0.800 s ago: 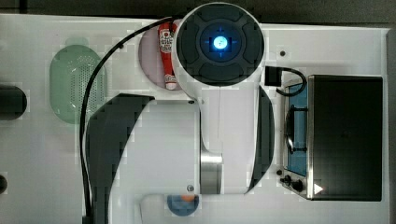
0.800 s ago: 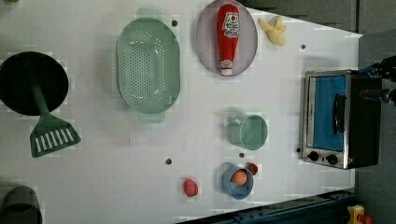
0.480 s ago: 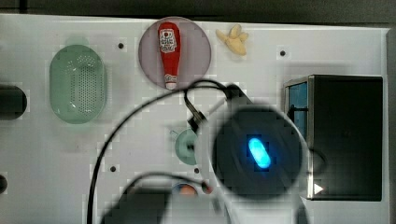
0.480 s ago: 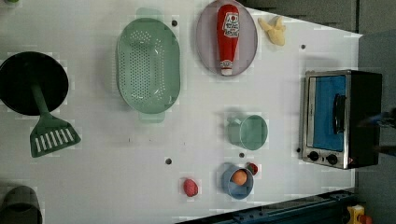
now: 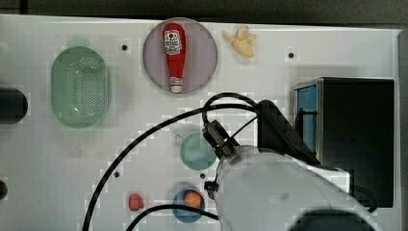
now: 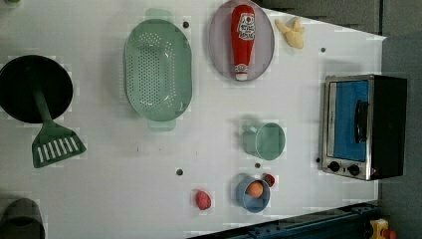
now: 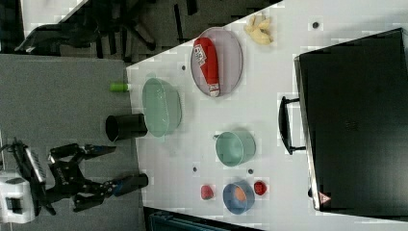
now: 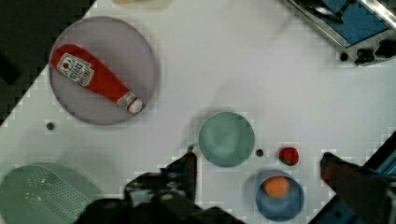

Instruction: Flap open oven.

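Observation:
The oven (image 6: 363, 127) stands at the left view's right edge with its blue-tinted door shut and the bar handle (image 7: 286, 125) flat against it. Its black top (image 5: 356, 139) lies at the top view's right, and one corner of the oven (image 8: 355, 23) shows in the wrist view. My gripper (image 7: 127, 165) hangs open, high up and well away from the oven, off the table's far end in the right view. In the wrist view its two fingers (image 8: 187, 168) are spread wide above the small bowl. My white arm (image 5: 279, 192) covers the top view's lower right.
A ketchup bottle (image 5: 174, 55) lies on a purple plate (image 5: 202, 48). A green colander (image 5: 79, 86), a green cup (image 5: 197, 151), a blue bowl (image 6: 253, 191) holding an orange ball, red toy pieces (image 6: 202, 199), a banana (image 5: 239, 41), a black pot (image 6: 35, 87) and a spatula (image 6: 54, 147) share the table.
In the top view my arm has swung from the upper middle down to the lower right. Its tip has left the left view's right edge. The oven door is unchanged.

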